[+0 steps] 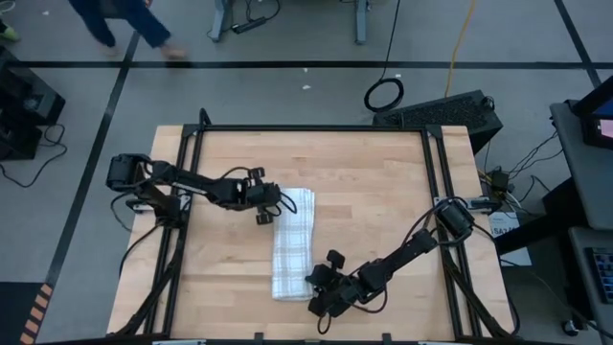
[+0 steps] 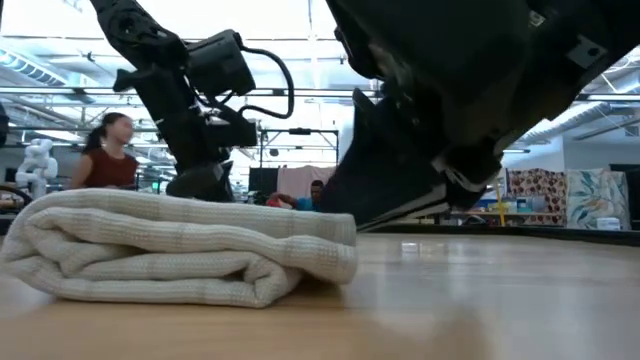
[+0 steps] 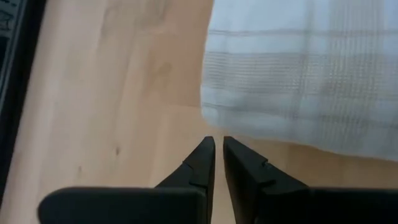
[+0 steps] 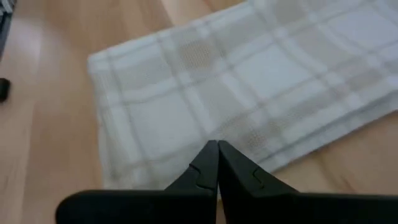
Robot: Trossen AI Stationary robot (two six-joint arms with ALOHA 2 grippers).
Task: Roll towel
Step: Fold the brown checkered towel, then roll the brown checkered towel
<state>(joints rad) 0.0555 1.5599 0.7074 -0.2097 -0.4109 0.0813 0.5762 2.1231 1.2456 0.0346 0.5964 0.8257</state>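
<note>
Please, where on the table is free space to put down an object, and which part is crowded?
Free: bare wood between the towel and the table edge on the right arm's side, and the far strip beyond the towel. Crowded: the towel's middle strip, with the left gripper beside its far end and the right gripper at its near end.

You see towel (image 1: pixel 292 243): soft matt white cloth, waffle weave, faint grey checks | table (image 1: pixel 374 201) under towel: smooth pale wood, slight sheen | frame (image 1: pixel 311 128) around table: black metal | left gripper (image 3: pixel 218 151) fingers beside towel: matt black plastic
</note>
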